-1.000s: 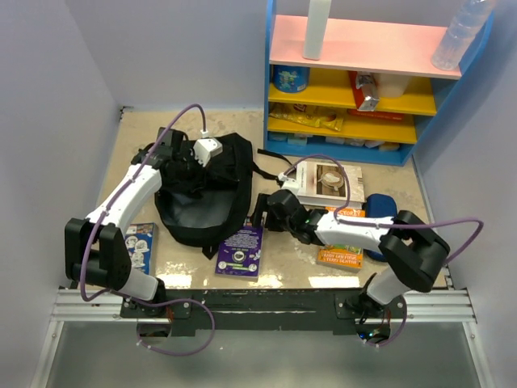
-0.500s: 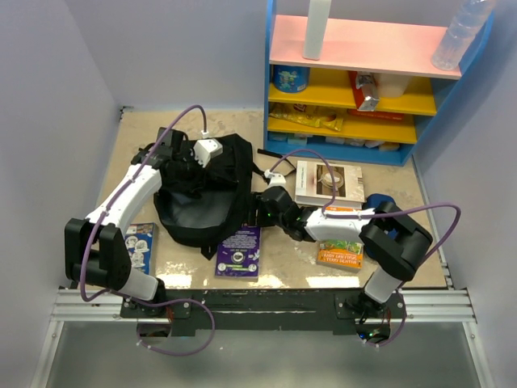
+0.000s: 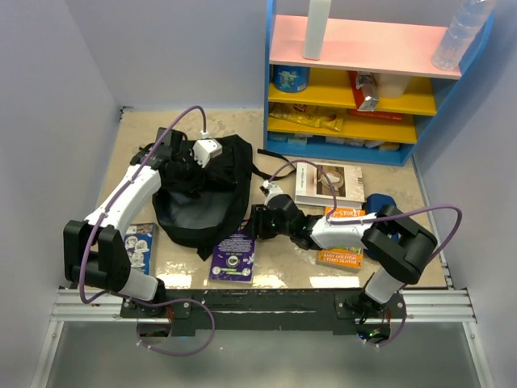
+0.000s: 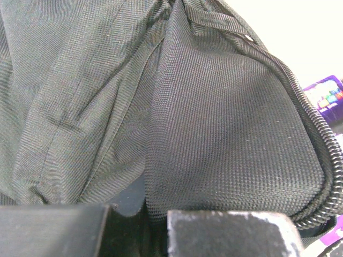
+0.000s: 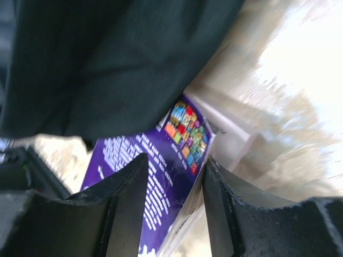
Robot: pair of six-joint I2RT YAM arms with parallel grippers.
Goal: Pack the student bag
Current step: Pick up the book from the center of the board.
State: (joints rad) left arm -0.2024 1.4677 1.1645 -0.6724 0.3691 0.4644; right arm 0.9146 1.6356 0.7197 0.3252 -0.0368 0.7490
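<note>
**Top view**
- Student bag (image 3: 202, 198): black and slumped on the left-centre of the table (image 3: 238, 121); a strap trails toward the shelf.
- Left end effector (image 3: 187, 168): sunk into the bag's far upper part, with its tips hidden by fabric.
- Right end effector (image 3: 257, 220): its arm is stretched leftward, low over the table. The tip sits just beside the bag's near right edge, at the far end of the purple book.
- Purple book (image 3: 234, 255): lies flat on the table, its far left corner against the bag's hem.
- Orange book (image 3: 341, 246): lies flat, partly covered by the right arm.
- Pale book (image 3: 327, 182): lies flat, near the foot of the shelf.
- Dark-blue pencil case (image 3: 380, 202): just right of the pale book, partly hidden by the arm.
- Blue booklet (image 3: 140, 246): at the left, beside the left arm.
- Shelf (image 3: 363, 81): blue-sided, at the far right. Packets sit on its yellow boards, and a clear bottle (image 3: 464, 32) and a white cylinder (image 3: 317, 28) stand on top.

**Left wrist view**
- Left fingers (image 4: 230, 233): two dark blocks at the bottom edge, close together.
- Left end effector state: clenched on a fold of the student bag, with mesh lining running down into the narrow gap.
- Zipper (image 4: 321, 144): its open coil curves down the right side of the bag's mouth.
- Purple book: a sliver shows beyond the zipper.

**Right wrist view**
- Right fingers (image 5: 123, 203): they stand a narrow gap apart.
- Right end effector state: the purple cover shows through the gap and spreads wider than it. I cannot tell whether the pads grip the book.
- Student bag: dark fabric hangs over the book's far end and fills the upper left.
</note>
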